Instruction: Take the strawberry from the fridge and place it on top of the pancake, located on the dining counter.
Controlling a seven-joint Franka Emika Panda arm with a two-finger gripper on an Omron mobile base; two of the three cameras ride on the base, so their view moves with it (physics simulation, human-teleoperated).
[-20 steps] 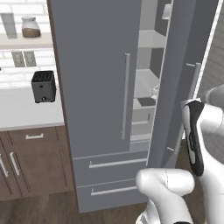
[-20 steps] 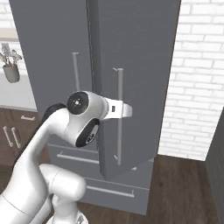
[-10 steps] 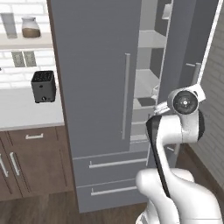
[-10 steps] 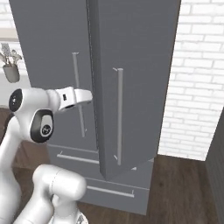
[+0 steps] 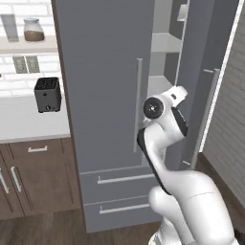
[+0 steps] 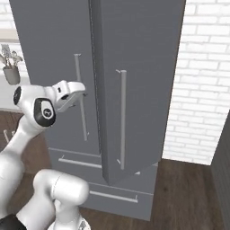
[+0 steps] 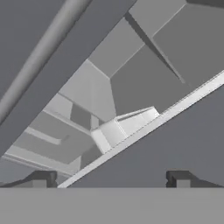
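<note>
The grey fridge (image 5: 105, 95) stands with its left door shut and its right door (image 5: 203, 72) swung partly open. Pale inner shelves (image 5: 165, 43) show in the gap. My gripper (image 5: 181, 93) hangs at mid height in front of that gap, pointing inward. From the right base it sits just left of the open door's edge, near the left door's handle (image 6: 81, 103), as gripper (image 6: 79, 93). In the hand view my fingertips (image 7: 41, 178) stand wide apart, open, with nothing between them, facing shelves (image 7: 127, 124). The strawberry is hidden; the pancake and dining counter are out of view.
A black toaster (image 5: 47, 94) sits on the white worktop (image 5: 28, 122) left of the fridge, above brown cabinets (image 5: 33, 172). Two fridge drawers (image 5: 119, 179) lie below the doors. A white brick wall (image 6: 202, 90) rises to the right of the open door.
The arm has swung from the far right across to the gap between the fridge doors, bringing the hand up to the opening. The jaws have stayed wide.
</note>
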